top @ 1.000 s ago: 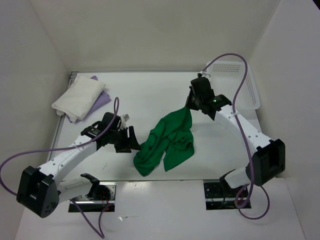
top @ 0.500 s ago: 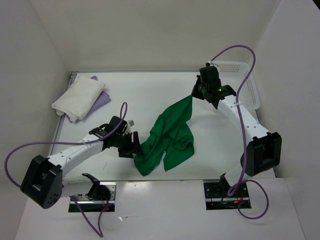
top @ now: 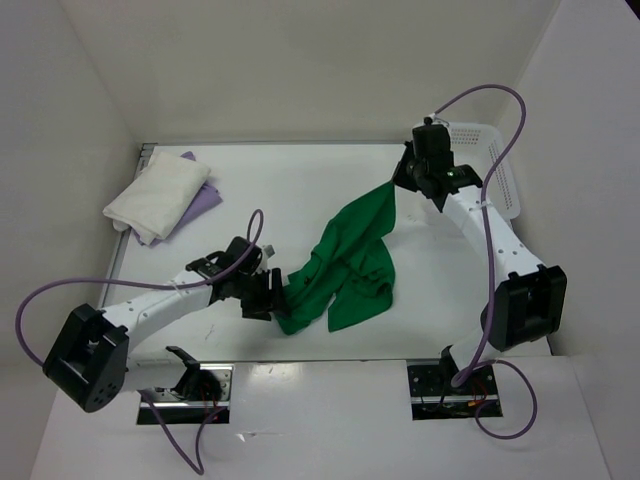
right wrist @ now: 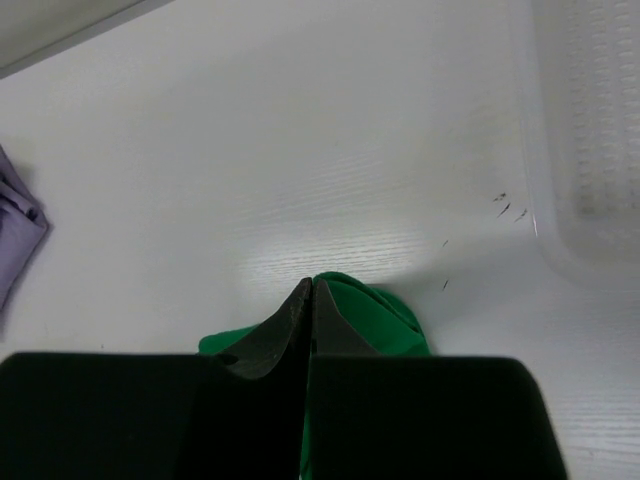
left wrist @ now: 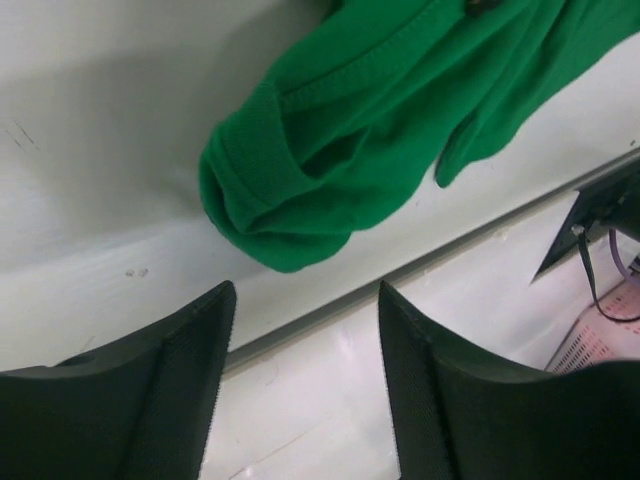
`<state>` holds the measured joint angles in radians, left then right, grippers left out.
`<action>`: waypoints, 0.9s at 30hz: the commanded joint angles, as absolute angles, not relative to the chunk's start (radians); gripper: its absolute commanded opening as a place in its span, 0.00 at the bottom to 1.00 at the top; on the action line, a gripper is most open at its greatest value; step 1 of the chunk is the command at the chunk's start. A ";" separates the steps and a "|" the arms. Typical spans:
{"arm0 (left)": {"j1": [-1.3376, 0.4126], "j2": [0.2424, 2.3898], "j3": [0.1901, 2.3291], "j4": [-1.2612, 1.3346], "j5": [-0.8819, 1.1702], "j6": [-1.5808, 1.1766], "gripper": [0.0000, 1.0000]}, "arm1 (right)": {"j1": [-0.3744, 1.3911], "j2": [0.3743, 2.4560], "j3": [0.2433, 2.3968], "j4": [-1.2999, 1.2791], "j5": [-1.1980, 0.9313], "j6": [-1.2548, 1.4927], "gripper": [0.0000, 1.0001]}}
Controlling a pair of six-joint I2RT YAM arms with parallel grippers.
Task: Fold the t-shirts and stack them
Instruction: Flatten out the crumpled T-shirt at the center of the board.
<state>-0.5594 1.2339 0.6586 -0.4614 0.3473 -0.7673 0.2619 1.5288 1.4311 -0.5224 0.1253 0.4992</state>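
The green t-shirt (top: 345, 262) hangs crumpled across the middle of the table, lifted at its upper right corner. My right gripper (top: 400, 187) is shut on that corner; in the right wrist view the green cloth (right wrist: 375, 318) bulges beside the closed fingers. My left gripper (top: 268, 298) is open just left of the shirt's lower end, whose rolled hem (left wrist: 290, 205) lies just ahead of the gap between the fingers. The folded white t-shirt (top: 158, 194) lies on the lavender t-shirt (top: 203, 199) at the back left.
The white perforated basket (top: 492, 170) stands at the back right, close behind my right arm; its wall shows in the right wrist view (right wrist: 585, 130). The table's near edge (left wrist: 420, 262) runs just under the shirt's lower end. Walls enclose the table on three sides.
My right gripper has pulled the shirt's corner further back and right, stretching the cloth. My left gripper has come down beside the shirt's lower end.
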 commanded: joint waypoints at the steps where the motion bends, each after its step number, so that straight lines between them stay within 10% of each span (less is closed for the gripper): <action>1: -0.561 1.249 0.643 -0.396 0.302 -0.785 0.64 | 0.230 1.509 1.486 -0.474 0.112 0.479 0.00; 27: -0.539 1.352 0.904 -0.404 0.210 -0.723 0.03 | 0.198 1.463 1.468 -0.521 0.064 0.488 0.00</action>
